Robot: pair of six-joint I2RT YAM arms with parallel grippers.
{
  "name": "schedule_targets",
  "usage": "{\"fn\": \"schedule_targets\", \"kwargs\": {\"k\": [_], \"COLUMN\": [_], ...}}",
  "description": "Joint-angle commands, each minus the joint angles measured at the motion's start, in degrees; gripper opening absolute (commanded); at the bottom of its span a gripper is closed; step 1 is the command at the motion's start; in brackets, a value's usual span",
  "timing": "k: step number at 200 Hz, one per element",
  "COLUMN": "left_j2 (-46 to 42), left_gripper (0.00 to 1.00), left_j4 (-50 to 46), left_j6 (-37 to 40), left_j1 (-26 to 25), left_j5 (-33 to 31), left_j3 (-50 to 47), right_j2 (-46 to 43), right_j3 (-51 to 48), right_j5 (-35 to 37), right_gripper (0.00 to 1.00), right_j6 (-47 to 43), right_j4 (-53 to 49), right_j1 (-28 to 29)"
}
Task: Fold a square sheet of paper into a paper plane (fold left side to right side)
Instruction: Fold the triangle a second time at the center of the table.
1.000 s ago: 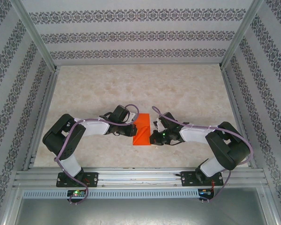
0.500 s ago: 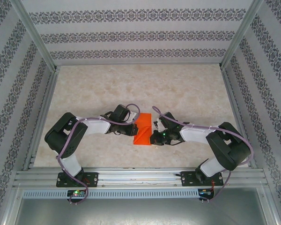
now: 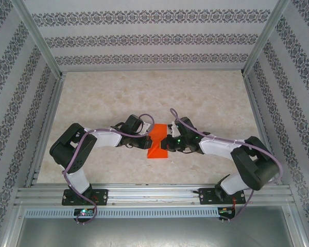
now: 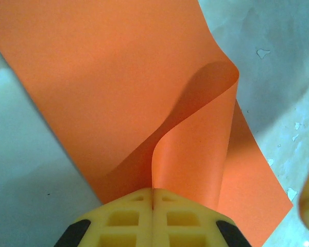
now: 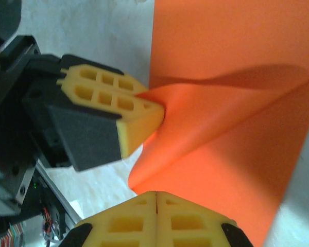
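Paper-plane fold under way: the left hand (image 4: 153, 195), clamped fully shut, pinches the left edge of the thin, bright orange-red square sheet of paper (image 4: 108, 77) and raises it in a soft curl, apparently to carry that side over to the right. The right hand (image 5: 157, 199), also closed, sits at the sheet's opposite edge, raised a little above the pale marbled counter (image 3: 92, 103); whether it grips paper is unclear. The sheet lies mid-counter between both hands.
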Motion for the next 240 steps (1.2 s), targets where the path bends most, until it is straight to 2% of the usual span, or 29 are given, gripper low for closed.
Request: {"fn": "schedule_targets", "kwargs": {"k": [1, 93, 240], "left_j2": [2.62, 2.94, 3.31], "left_gripper": [0.0, 0.0, 0.0], "left_j4": [-3.03, -3.13, -3.81], "left_j6": [1.14, 1.19, 1.31], "left_j1": [-0.19, -0.37, -0.55], "left_j5": [-2.89, -2.73, -3.52], "left_j3": [-1.16, -0.84, -0.49], "right_j2": [2.98, 10.16, 12.16], "right_j3": [2.97, 5.17, 3.41], "right_j5": [1.0, 1.49, 4.84], "right_gripper": [0.0, 0.0, 0.0], "right_j6": [2.24, 2.07, 0.58], "right_j4": [4.86, 5.8, 0.35], "right_j1": [1.29, 2.32, 2.43]}}
